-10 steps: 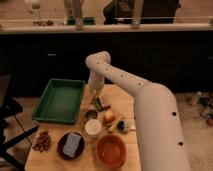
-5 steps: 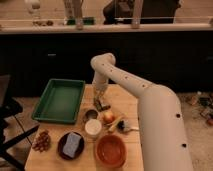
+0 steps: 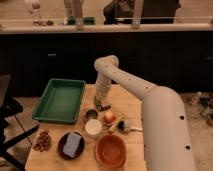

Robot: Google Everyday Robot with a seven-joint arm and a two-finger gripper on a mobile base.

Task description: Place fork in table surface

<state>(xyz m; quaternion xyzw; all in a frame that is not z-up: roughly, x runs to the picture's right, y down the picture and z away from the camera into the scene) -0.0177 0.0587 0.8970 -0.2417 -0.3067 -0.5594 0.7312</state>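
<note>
Your robot's white arm [image 3: 150, 100] ran from the lower right corner to a bend above the wooden table [image 3: 131, 102], then pointed straight down. Its gripper [image 3: 102, 103] hung low over the tabletop, just beside the right edge of a green tray [image 3: 60, 100]. Right in front of the gripper stood a small dark cup [image 3: 91, 114], a white cup [image 3: 93, 128] and a reddish fruit [image 3: 109, 118]. Nearer you sat an orange bowl [image 3: 110, 150] and a dark plate [image 3: 61, 148] carrying a blue sponge [image 3: 72, 144].
</note>
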